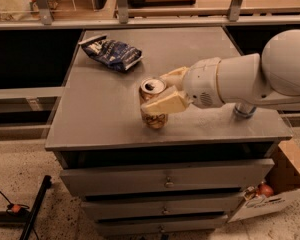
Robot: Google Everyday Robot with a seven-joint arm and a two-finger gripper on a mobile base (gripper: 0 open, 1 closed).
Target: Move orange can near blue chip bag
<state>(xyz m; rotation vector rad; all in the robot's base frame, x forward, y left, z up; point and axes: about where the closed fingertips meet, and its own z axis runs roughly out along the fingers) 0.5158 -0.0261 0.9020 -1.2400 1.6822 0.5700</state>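
Grey cabinet surface [102,116] fills mid-frame, with a stack of drawers [165,181] below it. The white robot arm [270,74] reaches in from the right, over the front-right part of the surface. A cardboard box [290,181] sits on the floor at lower right, with something red-orange at its open front. A black stand leg [34,215] is on the floor at lower left.

The blue chip bag [112,52] lies crumpled at back left of the surface, whitish end toward the far left corner; the white print is too small to read. The orange can [155,120] stands upright near the front centre, well apart from the bag, silver top showing; dark swirly markings, no readable brand. Gripper [153,94] is at the can, cream jaws pinching it, one in front and one behind.
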